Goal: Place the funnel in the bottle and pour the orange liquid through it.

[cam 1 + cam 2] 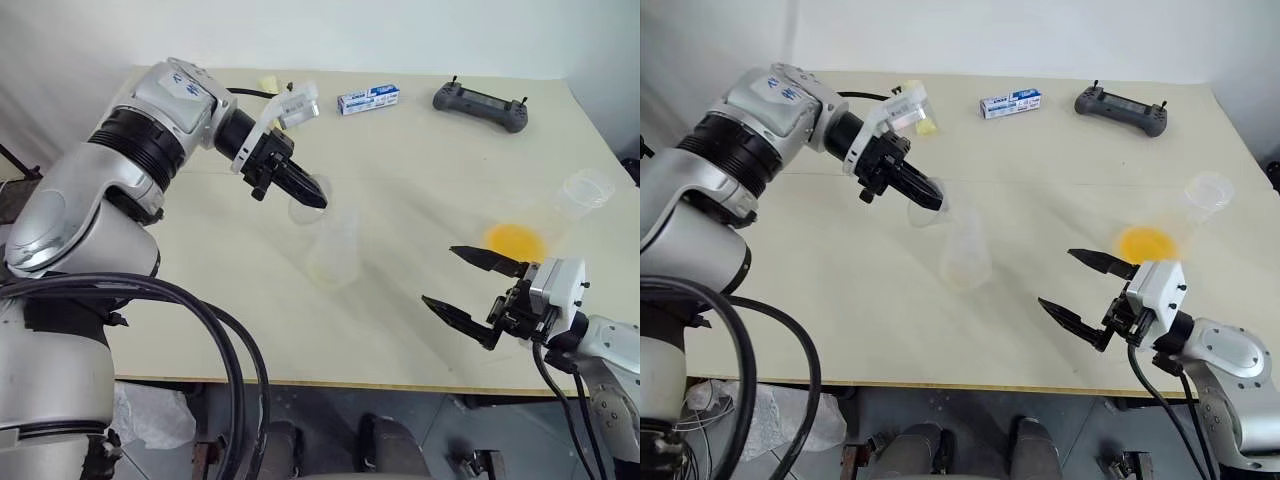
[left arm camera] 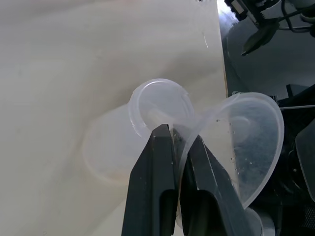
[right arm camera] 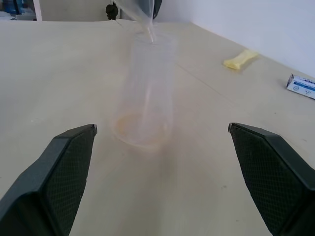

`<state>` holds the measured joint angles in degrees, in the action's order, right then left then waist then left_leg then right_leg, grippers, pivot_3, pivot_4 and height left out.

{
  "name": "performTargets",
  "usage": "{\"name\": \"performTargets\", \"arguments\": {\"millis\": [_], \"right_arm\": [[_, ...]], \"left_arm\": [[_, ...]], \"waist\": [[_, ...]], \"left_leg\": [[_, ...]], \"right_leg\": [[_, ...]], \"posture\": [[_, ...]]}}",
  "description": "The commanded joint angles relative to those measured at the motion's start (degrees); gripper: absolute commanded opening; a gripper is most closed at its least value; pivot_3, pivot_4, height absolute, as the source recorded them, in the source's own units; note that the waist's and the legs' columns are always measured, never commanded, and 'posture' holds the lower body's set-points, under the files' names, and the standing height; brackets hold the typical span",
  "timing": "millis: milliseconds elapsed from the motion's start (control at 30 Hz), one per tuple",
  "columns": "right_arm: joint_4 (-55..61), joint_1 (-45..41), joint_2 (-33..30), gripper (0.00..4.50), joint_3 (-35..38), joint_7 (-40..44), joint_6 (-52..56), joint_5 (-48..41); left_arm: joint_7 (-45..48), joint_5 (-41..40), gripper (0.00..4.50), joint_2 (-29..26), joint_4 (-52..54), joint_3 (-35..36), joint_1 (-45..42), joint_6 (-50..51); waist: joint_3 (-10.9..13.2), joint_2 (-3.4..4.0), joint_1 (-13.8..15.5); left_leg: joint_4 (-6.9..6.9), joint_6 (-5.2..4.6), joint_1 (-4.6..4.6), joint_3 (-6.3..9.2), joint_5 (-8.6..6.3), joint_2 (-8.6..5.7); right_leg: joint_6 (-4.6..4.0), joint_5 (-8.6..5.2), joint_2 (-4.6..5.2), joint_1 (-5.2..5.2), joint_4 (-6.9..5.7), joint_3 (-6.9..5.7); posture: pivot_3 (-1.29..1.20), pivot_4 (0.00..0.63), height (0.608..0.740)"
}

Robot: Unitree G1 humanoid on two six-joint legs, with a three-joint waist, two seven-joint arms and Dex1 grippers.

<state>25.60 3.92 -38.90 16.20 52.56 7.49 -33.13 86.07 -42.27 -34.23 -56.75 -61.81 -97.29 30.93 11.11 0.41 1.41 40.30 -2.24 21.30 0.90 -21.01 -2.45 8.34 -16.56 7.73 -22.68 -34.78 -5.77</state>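
The left gripper (image 1: 312,197), fingers pinched on the funnel (image 2: 246,142) rim, holds it tilted just above the bottle (image 1: 334,250) at frame centre, spout seemingly at the neck. The right gripper (image 1: 458,280), lower right, gapes empty. Orange liquid (image 1: 514,240) sits beyond it.

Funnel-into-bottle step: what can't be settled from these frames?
- Whether the funnel spout has entered the bottle neck: head views, the left gripper covers it; left wrist view, its fingers hide the spout.
- Print on the blue and white box: too small.
- Cup holding the orange liquid: clear walls barely show.
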Motion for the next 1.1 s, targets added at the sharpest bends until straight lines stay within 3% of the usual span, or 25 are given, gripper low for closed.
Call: {"name": "performTargets", "arguments": {"millis": [33, 333, 800, 1100], "right_arm": [[2.3, 0.5, 0.5, 4.5, 1.1, -0.6, -1.3, -0.3], [2.2, 1.1, 1.0, 4.5, 1.0, -1.1, -1.8, 0.2], [1.1, 0.8, 0.9, 4.5, 1.5, -1.5, -2.7, 0.9], [4.4, 5.5, 0.7, 4.5, 6.0, -3.8, -0.7, 0.1]], "left_arm": [[6.4, 0.0, 0.04, 0.5, -0.3, -0.5, -3.1, -1.4], [6.4, 1.9, 0.04, 3.8, -3.9, -2.2, -4.7, -3.1], [6.4, 2.3, 4.35, 4.4, -6.4, 1.8, -6.5, -2.8], [6.4, 1.7, 4.46, -2.3, -5.4, 16.1, -0.6, -0.5]], "waist": [[0.0, 0.0, 0.0], [0.0, 0.0, 0.0], [0.0, -0.01, 0.0], [0.0, 0.0, -0.1]], "left_leg": [[0.0, 0.0, 0.0, 0.0, 0.0, 0.0], [0.0, -0.01, 0.0, -0.02, 0.0, 0.0], [0.0, -0.02, -0.01, -0.04, 0.01, 0.0], [0.01, -0.01, -0.02, -0.04, 0.01, 0.01]], "right_leg": [[0.0, 0.0, 0.0, 0.0, 0.0, 0.0], [0.0, 0.0, -0.01, 0.0, 0.0, 0.0], [0.0, 0.0, -0.01, 0.0, -0.01, 0.01], [0.0, 0.0, -0.01, -0.02, -0.08, 0.01]], "posture": [[0.0, 0.15, 0.74], [0.0, 0.15, 0.74], [0.0, 0.15, 0.74], [0.0, 0.15, 0.74]]}}
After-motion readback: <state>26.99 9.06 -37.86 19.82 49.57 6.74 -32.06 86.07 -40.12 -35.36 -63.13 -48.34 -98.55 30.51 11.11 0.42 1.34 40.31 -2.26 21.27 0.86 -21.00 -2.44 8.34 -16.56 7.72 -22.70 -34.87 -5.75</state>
